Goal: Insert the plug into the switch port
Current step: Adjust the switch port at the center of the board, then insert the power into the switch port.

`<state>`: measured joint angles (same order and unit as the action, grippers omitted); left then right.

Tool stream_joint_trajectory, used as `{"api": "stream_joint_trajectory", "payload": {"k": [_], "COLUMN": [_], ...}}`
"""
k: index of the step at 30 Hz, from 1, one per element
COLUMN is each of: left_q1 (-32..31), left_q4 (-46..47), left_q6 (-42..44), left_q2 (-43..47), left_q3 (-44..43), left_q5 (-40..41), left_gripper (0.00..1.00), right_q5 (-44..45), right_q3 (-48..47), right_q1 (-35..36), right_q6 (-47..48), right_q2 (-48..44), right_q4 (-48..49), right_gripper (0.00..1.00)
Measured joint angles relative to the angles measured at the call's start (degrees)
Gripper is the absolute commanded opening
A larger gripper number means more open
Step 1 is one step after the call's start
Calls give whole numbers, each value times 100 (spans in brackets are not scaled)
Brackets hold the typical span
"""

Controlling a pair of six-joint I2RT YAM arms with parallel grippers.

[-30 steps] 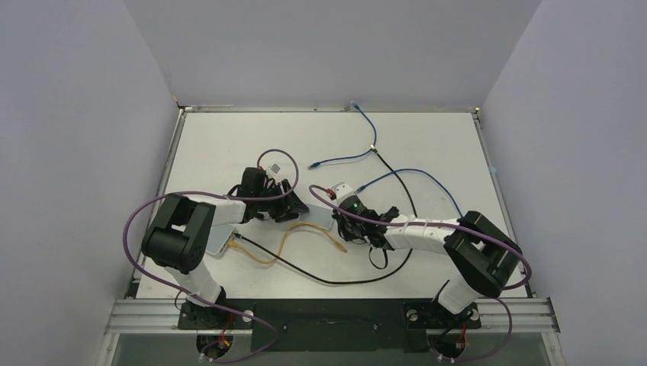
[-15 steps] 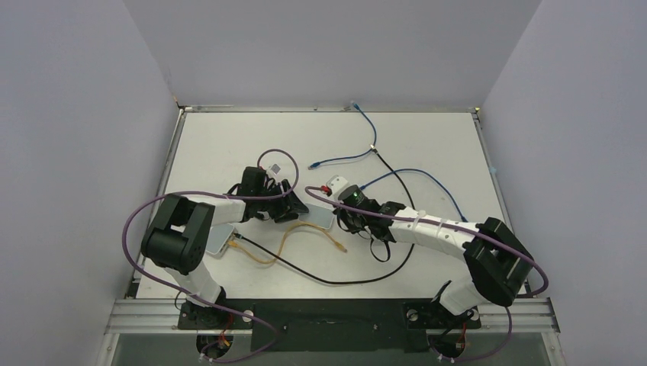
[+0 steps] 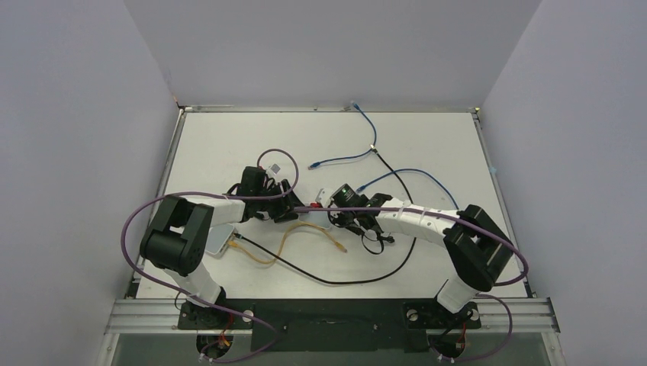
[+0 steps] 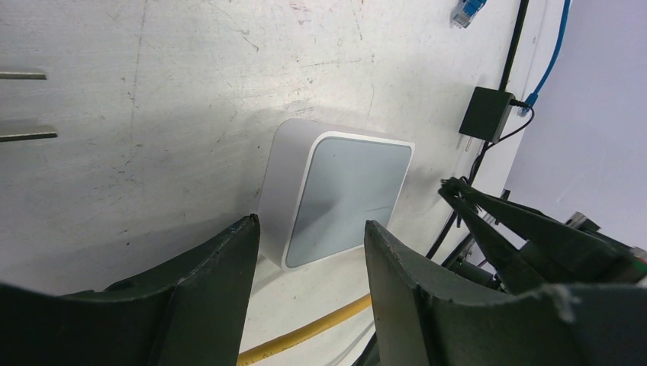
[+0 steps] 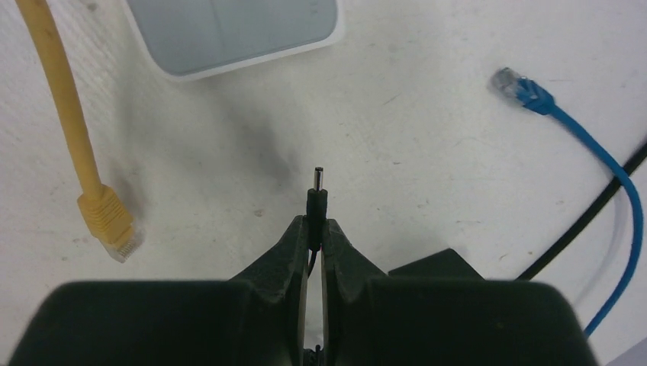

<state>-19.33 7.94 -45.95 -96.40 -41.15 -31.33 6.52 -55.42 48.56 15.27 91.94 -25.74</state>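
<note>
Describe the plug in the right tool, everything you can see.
The small black barrel plug has a plastic-looking sleeve and a thin silvery metal tip. The right tool is shut on the sleeve, tip sticking out ahead, pointing towards the flat white box with a pale grey face but not touching it. Its thin black lead runs back between the jaws.

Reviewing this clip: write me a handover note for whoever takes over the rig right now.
Right gripper: shut on the black plug, tip aimed at the white box, a gap short of it.
Left gripper: jaws apart either side of the box's near end; contact unclear.
Done: plug gripped.
Left: find the port, not visible here, and insert.
</note>
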Motion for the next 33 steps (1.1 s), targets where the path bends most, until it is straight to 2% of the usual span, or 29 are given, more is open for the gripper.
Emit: {"api": "stream_joint_trajectory", "payload": {"k": [13,33], "left_q1": [0,0], "left_q4": [-9,-9], "left_q6": [20,44], "left_q2": [13,13], "left_q3": [0,0], "left_q5": [-7,-42], "left_gripper": [50,51], "right_q5": [-1005,-1349], "right_q3": [-444,-855], "right_q1": [-133,-240], "right_q6": [472,514], "right_q2": [636,1008], "right_q4": [-195,-164], "right_gripper": [0,0]}}
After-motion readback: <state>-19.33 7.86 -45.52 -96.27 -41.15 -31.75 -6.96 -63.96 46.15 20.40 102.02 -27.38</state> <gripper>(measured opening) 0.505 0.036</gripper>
